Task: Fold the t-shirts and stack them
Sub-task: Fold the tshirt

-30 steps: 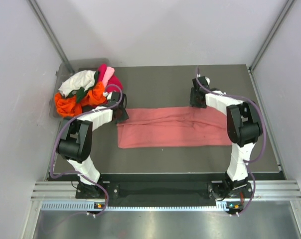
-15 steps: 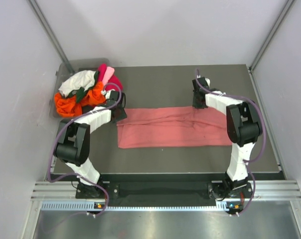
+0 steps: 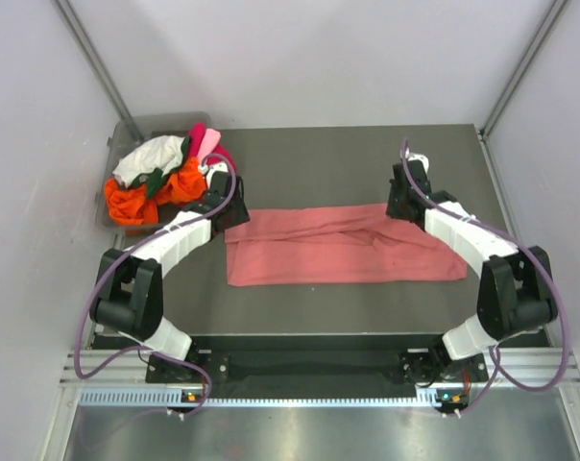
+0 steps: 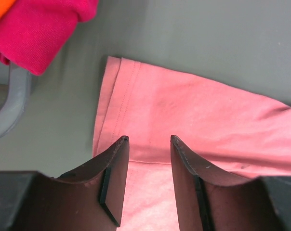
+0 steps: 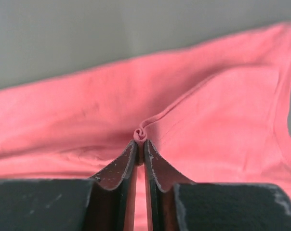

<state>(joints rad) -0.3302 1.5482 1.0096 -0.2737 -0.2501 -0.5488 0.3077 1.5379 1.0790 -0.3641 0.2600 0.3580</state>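
The dusty salmon-pink t-shirt point(image 3: 338, 252) lies folded into a long strip across the middle of the dark table point(image 3: 309, 163). My left gripper point(image 3: 234, 213) is open, its jaws hovering over the shirt's left end point(image 4: 208, 115); in the left wrist view the left gripper point(image 4: 149, 139) holds nothing. My right gripper point(image 3: 398, 206) is at the strip's far right part. In the right wrist view the right gripper point(image 5: 140, 140) is shut on a small pinched roll of the salmon shirt point(image 5: 78, 110).
A heap of other t-shirts sits at the back left in a grey bin point(image 3: 127, 130): orange point(image 3: 136, 202), white point(image 3: 151, 158), magenta point(image 3: 196, 134), dark green point(image 3: 156, 181). The magenta shirt point(image 4: 39, 29) and bin rim point(image 4: 15, 96) are close to my left gripper. Walls enclose three sides.
My right arm has swung outward and its gripper moved a little right, uncovering the shirt's right end. My left arm's elbow has shifted left; its gripper stays at the shirt's left end.
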